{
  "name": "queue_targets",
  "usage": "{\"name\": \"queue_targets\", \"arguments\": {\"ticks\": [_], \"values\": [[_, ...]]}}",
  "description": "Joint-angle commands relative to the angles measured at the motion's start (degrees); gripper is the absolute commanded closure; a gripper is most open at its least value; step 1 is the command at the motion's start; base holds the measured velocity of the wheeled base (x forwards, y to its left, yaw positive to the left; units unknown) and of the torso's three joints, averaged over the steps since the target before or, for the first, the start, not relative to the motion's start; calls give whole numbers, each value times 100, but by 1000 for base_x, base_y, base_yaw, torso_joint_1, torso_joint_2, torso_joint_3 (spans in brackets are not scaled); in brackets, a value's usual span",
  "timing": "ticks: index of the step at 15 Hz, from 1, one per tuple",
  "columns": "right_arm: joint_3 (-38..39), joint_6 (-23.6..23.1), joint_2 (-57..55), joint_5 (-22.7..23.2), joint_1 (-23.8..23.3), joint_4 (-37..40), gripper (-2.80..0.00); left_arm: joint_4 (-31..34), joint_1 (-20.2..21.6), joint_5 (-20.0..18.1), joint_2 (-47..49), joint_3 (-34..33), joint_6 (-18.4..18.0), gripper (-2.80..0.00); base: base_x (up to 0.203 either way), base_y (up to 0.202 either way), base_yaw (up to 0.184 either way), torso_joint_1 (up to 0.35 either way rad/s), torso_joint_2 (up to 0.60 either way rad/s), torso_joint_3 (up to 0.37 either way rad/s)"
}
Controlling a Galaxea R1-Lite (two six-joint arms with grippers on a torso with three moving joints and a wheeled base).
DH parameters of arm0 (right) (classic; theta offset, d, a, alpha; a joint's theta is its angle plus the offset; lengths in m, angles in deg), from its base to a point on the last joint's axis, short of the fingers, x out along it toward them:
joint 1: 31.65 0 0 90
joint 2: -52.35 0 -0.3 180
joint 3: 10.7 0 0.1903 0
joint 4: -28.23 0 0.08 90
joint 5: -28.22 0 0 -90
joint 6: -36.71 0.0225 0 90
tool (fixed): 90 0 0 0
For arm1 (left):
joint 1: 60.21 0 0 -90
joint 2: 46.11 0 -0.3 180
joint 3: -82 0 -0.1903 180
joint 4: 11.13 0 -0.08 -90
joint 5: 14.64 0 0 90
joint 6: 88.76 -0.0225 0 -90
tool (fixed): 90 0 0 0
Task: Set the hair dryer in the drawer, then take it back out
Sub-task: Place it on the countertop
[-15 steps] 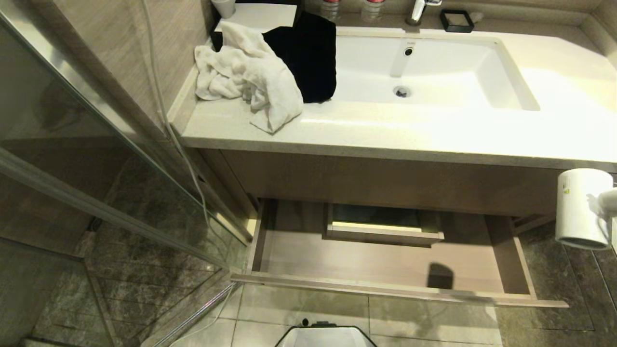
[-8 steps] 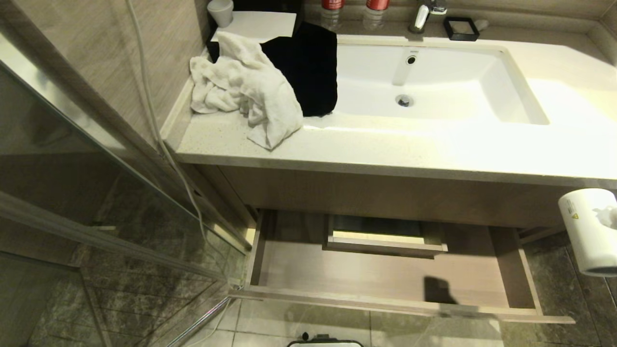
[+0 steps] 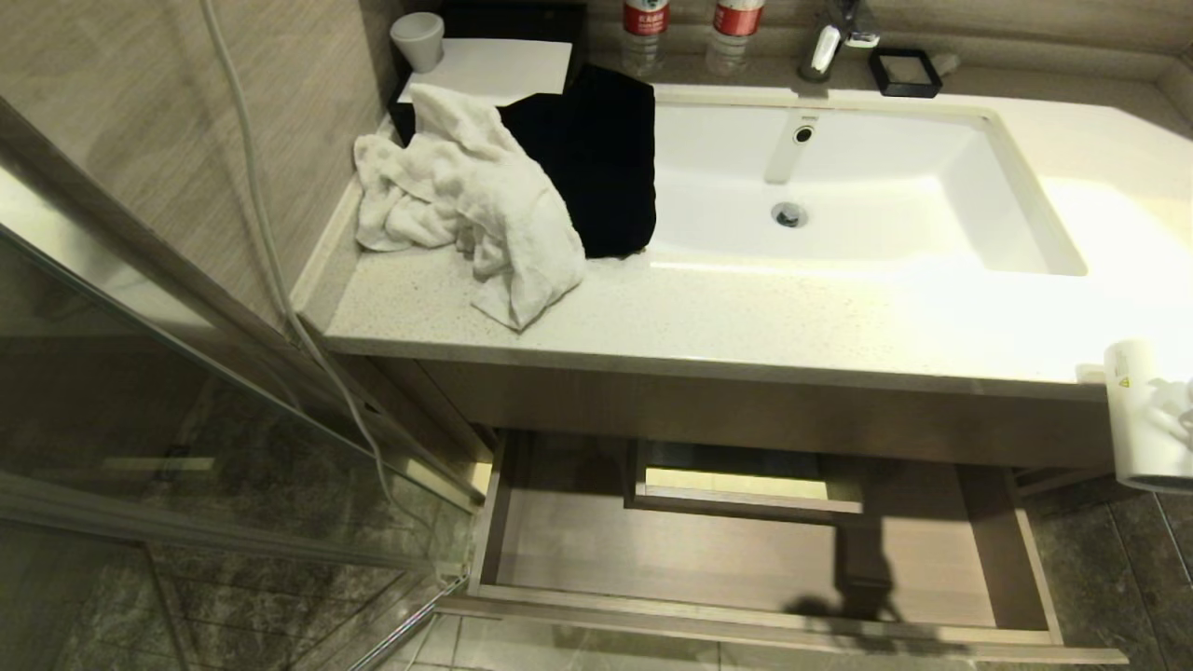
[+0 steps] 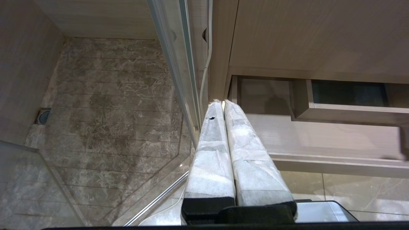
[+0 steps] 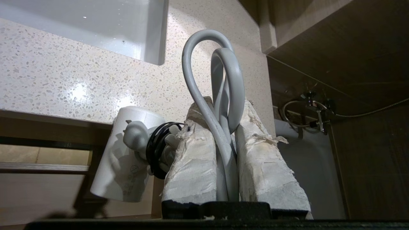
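The white hair dryer hangs at the far right of the head view, level with the counter's front edge, above and to the right of the open drawer. In the right wrist view my right gripper is shut on it. The looped white cord runs between the padded fingers, and the barrel sticks out beside them. The drawer holds nothing; its boxed notch is at the back. My left gripper is shut on nothing and parked low by the drawer's left end.
A white towel and a black cloth lie on the counter left of the sink. Bottles, a cup and a faucet stand at the back. A glass shower door is on the left, with a cable hanging along the wall.
The camera has moved, so the whole scene has slid down the picture. The hair dryer has gone from below the counter edge to level with it, and sits nearer the picture's right edge.
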Motion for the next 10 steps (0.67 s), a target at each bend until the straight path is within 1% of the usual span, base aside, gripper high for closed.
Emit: {"name": "queue_targets", "arguments": {"ticks": [1, 3, 7, 10], "values": [[-37, -30, -198, 14, 8, -24, 0, -1, 0, 0, -1, -2, 0, 0, 0, 0, 0, 0, 0, 0], [-260, -16, -347, 53, 9, -5, 0, -1, 0, 0, 0, 0, 0, 0, 0, 0, 0, 91, -45, 73], [-348, -45, -388, 35, 9, -1, 0, -1, 0, 0, 0, -5, 0, 0, 0, 0, 0, 245, -87, 151], [-376, -51, -555, 15, 9, -41, 0, -1, 0, 0, 0, -4, 0, 0, 0, 0, 0, 73, -32, 43]]}}
